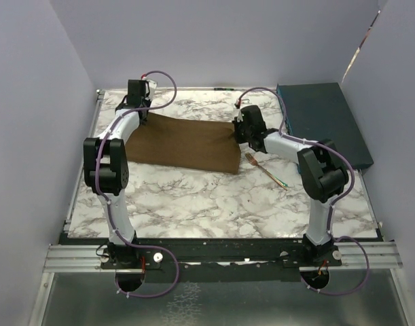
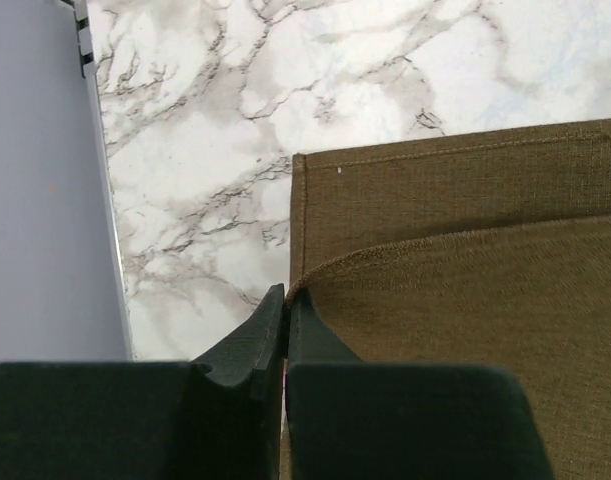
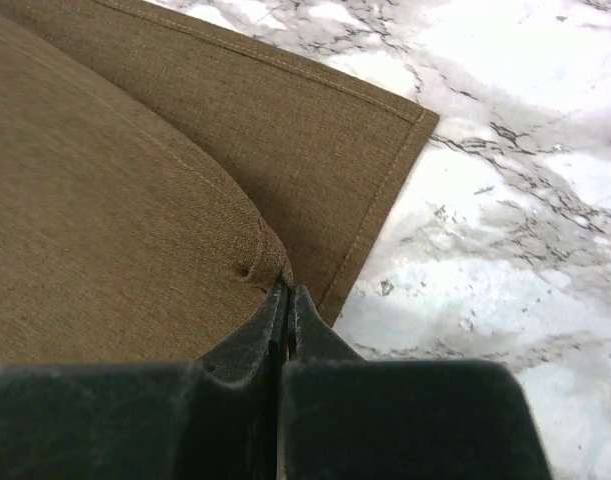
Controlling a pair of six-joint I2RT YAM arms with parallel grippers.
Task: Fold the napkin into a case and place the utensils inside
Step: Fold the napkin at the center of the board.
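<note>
The thin copper-coloured metal fork [image 1: 267, 170] lies on the marble-patterned table [image 1: 214, 204], right of centre. Its tines are just beside the near right corner of the soft brown cloth napkin [image 1: 187, 142] and its handle slants toward the table's near right edge. The right arm is the nearer arm to the fork. Beyond the fork, the napkin occupies the far half of the table, with its long axis running left to right, roughly parallel to the far edge. The left gripper [image 1: 139, 112] is at the napkin's left end and the right gripper [image 1: 238, 132] at its right end, so both sit on that long axis and any fold must travel across the short axis. The overhead view gives this layout but not the grip. The left wrist view shows the left gripper [image 2: 285, 305] clamped on the corner of a raised upper layer of the napkin [image 2: 465, 200], with a lower layer lying flat beyond it. The right wrist view shows the right gripper [image 3: 285, 298] pinching the matching corner of the napkin [image 3: 135, 200]. A dark teal flat rectangular box [image 1: 322, 119] sits at the far right corner.
</note>
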